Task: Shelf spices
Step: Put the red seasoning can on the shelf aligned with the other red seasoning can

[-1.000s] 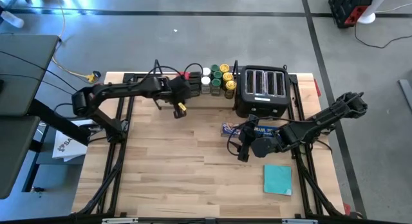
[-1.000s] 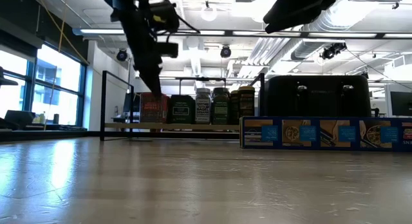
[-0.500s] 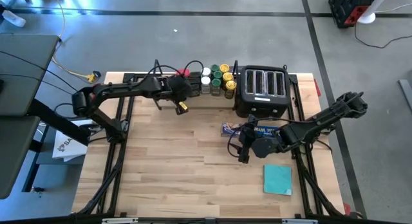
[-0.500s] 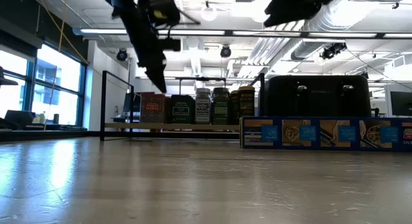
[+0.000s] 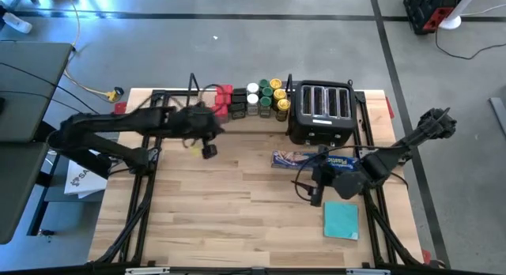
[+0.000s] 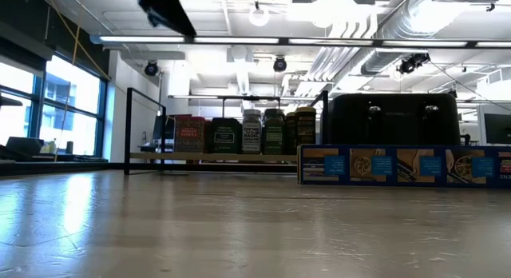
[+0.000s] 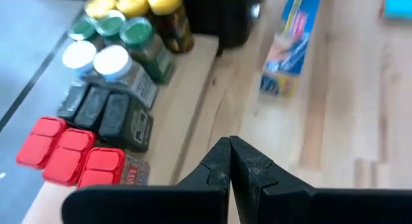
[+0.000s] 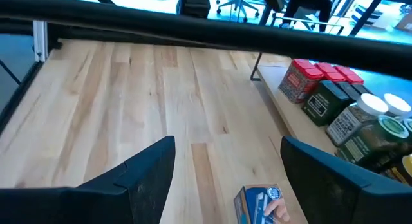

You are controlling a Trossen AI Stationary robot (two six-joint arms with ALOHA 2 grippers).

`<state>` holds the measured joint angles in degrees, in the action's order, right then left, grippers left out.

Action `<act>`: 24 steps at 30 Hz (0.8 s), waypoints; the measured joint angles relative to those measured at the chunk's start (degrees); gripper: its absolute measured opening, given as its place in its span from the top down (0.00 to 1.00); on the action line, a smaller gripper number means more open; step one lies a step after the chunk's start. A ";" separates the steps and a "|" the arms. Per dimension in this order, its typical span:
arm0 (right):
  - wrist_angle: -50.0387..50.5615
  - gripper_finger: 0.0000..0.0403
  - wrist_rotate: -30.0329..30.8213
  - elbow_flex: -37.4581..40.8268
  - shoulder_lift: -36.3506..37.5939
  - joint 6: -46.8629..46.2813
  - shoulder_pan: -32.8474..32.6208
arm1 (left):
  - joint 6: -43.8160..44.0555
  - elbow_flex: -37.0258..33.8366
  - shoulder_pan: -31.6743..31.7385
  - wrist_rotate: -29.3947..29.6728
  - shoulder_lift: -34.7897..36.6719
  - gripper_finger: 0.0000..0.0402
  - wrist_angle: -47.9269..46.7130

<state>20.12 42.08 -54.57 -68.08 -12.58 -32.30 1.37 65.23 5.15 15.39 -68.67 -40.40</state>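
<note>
Robotics lab or open-plan industrial workspace: exposed ceiling ducts (image 6: 399,26), strip lights, tall windows (image 6: 48,110) in room beyond raised left gripper (image 5: 207,148); polished concrete floor (image 5: 316,46) with taped lines around wooden bench (image 5: 237,220).

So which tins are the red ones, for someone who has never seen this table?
Find the black toaster at the table's far edge. The wooden shelf runs left from it; the red tins sit at the row's far end, beyond the dark tins.
</note>
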 joint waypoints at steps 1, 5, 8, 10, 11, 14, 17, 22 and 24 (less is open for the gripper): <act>0.78 0.31 0.16 0.00 0.76 -0.22 -0.29 | 1.40 -0.20 -0.64 0.74 1.64 1.00 -0.05; 1.84 0.31 0.40 -0.01 2.36 -1.84 -0.49 | 10.48 -6.01 1.10 2.57 7.98 1.00 -0.42; 1.86 0.31 0.84 0.00 2.14 -1.37 -0.38 | 15.24 -12.67 4.57 2.02 9.45 1.00 0.76; 1.51 0.31 1.23 0.00 1.80 -0.87 0.27 | 16.40 -16.32 6.62 1.31 9.02 1.00 4.99; 1.44 0.31 1.21 0.00 1.75 -0.87 0.69 | 16.54 -17.62 7.72 1.13 8.37 1.00 7.18; 1.38 0.31 1.33 0.00 1.75 -0.89 2.13 | 16.52 -18.78 11.36 1.76 5.47 1.00 9.22; 1.32 0.31 1.08 0.00 1.75 -0.98 3.07 | 16.53 -17.96 14.57 2.97 2.80 1.00 9.45; 0.98 0.31 -0.28 0.00 1.75 -1.46 3.83 | 15.69 -15.74 18.21 2.96 -2.34 1.00 6.89; 0.98 0.31 -0.34 0.00 1.75 -1.53 3.81 | 14.67 -14.75 19.10 3.63 -4.54 1.00 6.93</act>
<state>21.10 41.74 -54.57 -66.32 -14.11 -28.49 16.04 50.48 24.25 19.02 -73.21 -33.47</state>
